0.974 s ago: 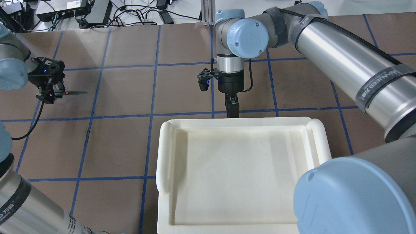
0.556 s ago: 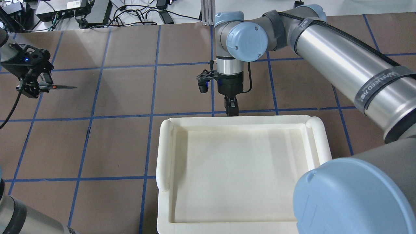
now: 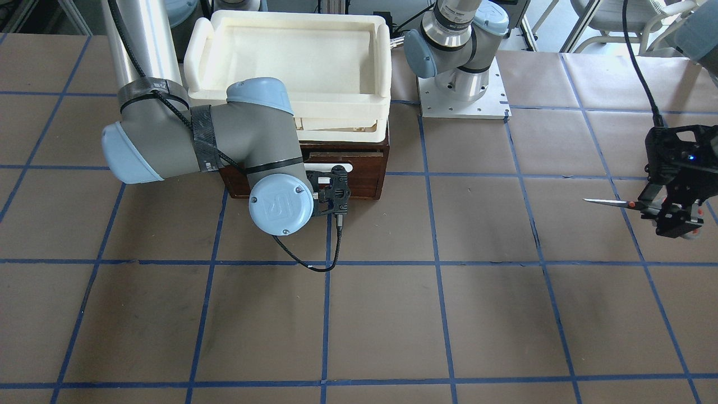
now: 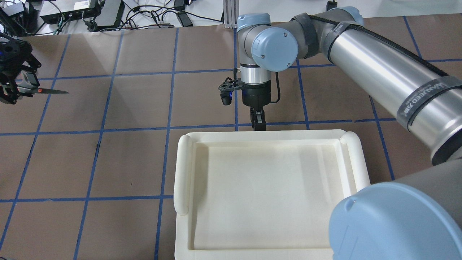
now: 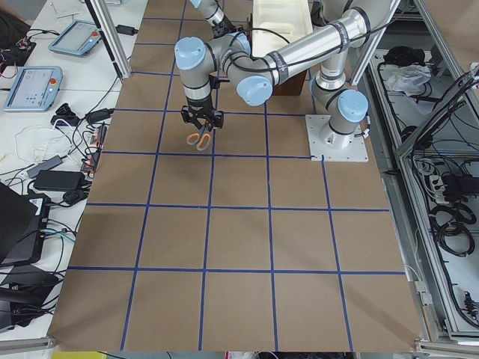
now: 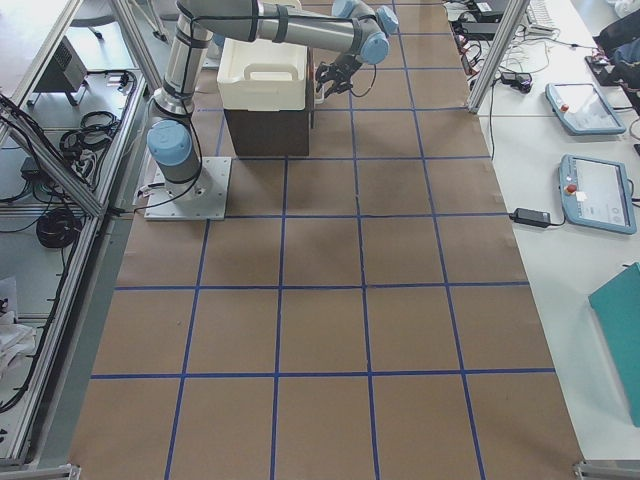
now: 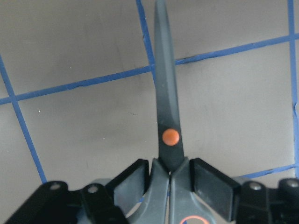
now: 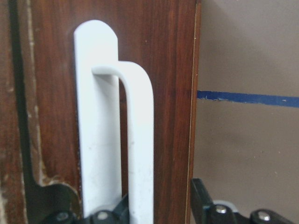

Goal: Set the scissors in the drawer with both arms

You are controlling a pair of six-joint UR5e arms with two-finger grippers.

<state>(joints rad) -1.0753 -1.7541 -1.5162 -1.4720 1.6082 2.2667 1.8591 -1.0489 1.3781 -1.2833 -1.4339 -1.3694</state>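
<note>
- Left tool [image 7: 170, 169]: clamped on the scissors [image 7: 164, 98] just behind the orange pivot. Blades closed, pointing away from the tool. Held in the air out at the robot's left, well apart from the drawer [image 3: 364, 182].
- Right tool [image 4: 258, 122]: up against the drawer front, jaws partly spread, one either side of the white handle [image 8: 138, 140]. A gap shows beside the bar, so not clamped yet.
- Drawer looks shut. A cream tray [image 4: 182, 169] sits on top of its cabinet.
- Step, as I read it: getting hold of the handle, scissors waiting.
- Next, by my judgement: close on the bar and pull straight out, square to the front so it does not bind. Only then bring the scissors across and lower them in.
- Table [image 3: 392, 314]: brown paper with a blue tape grid, a few scuffs.
- Beyond: cables [image 4: 144, 14] past the far edge, pendants [image 6: 595, 190] on a white bench at the side.
</note>
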